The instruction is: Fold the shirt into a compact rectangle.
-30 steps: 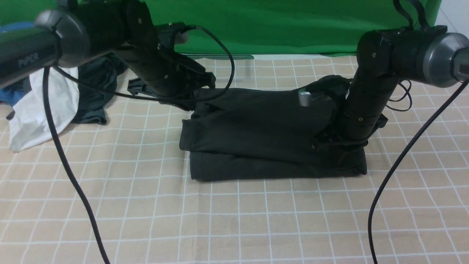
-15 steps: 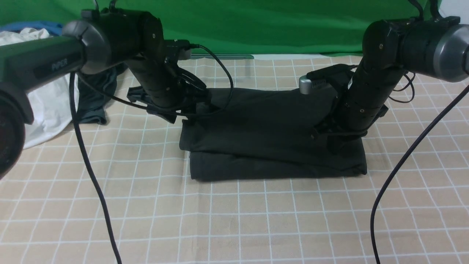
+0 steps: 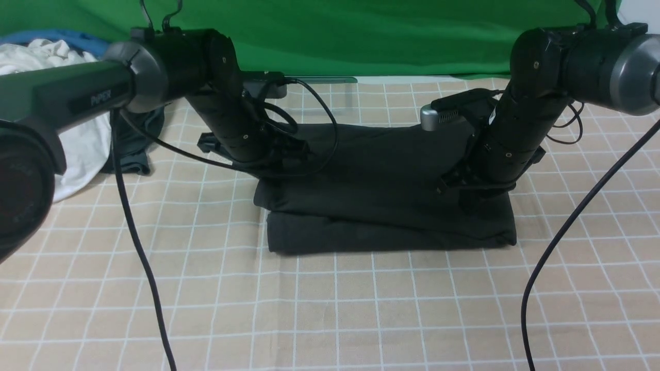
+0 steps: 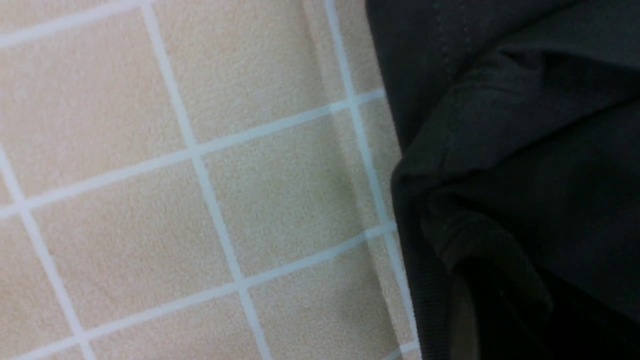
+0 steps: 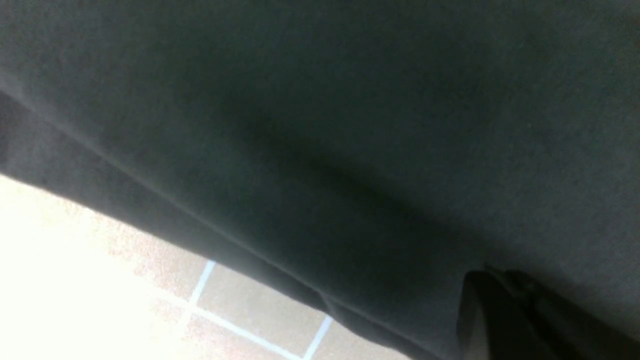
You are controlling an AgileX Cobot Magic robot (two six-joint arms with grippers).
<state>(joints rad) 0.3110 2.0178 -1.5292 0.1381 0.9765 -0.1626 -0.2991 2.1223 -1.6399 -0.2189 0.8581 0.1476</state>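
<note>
On a checked tablecloth [image 3: 361, 309], the left gripper [image 3: 289, 154] and right gripper [image 3: 472, 198], both clenched, are pressing down at opposite ends of the folded dark shirt [image 3: 371, 190].

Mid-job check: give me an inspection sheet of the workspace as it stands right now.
Surface: beige checked cloth, flat.
Job's things: shirt folded into a rough rectangle, layers uneven at its near edge.
Clutter: white garment and dark grey garment at far left.
Grippers: left gripper shut at shirt's far-left corner; right gripper shut on the shirt's right end.
Cables: black cables trail across the cloth.
Surroundings: green backdrop.
</note>
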